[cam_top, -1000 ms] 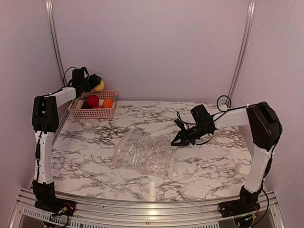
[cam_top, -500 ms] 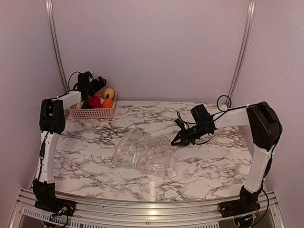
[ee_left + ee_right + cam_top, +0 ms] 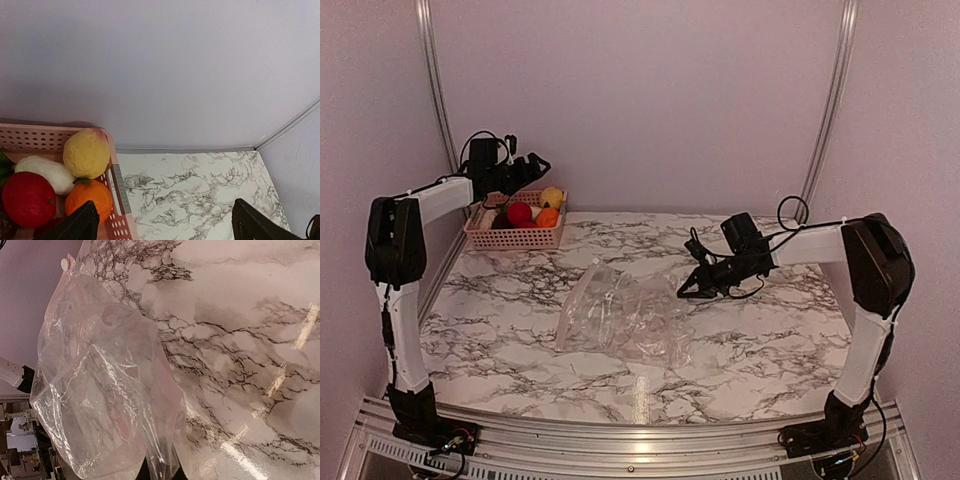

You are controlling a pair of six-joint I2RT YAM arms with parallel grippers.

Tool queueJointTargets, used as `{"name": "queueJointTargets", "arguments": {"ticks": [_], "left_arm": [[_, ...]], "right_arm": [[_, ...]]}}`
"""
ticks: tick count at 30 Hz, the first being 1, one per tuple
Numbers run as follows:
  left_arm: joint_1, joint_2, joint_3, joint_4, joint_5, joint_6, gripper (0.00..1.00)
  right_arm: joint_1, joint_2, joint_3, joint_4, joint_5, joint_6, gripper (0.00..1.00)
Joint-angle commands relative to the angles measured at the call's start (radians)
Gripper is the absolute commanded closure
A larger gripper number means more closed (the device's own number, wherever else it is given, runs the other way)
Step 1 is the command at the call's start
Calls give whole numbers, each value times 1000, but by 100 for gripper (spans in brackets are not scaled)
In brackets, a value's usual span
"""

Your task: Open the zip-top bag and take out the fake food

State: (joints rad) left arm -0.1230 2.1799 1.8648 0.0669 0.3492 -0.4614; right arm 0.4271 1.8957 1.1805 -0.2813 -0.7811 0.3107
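Left-wrist and top external: white food [image 3: 45, 172] (in basket [image 3: 30, 137])

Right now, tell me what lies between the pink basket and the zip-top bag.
Nothing but bare marble tabletop. In the top external view, the stretch from the pink basket to the zip-top bag holds no object.

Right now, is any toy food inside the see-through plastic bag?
No, the clear crinkly plastic bag is empty; only the marble table shows through.
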Motion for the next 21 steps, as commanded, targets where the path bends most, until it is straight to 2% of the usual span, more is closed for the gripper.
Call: {"name": "queueJointTargets", "arguments": {"ticks": [1,4,8,14,21], "left_arm": [[-37,-201,-224,-110,235,175,6],[-49,-319,-403,-108,346,212,6],[-93,-462,-622,-118,417,281,6],[-154,-616,-893,38,458,249,6],[-225,-619,-992,164,419,216,5]], "right_arm": [[1,-54,46,16,-15,-85,100],[13,-68,56,7,-11,-128,100],[28,-84,62,-2,-12,-174,100],[62,-96,63,-18,-13,-215,100],[95,-104,64,-31,-9,-236,100]]}}
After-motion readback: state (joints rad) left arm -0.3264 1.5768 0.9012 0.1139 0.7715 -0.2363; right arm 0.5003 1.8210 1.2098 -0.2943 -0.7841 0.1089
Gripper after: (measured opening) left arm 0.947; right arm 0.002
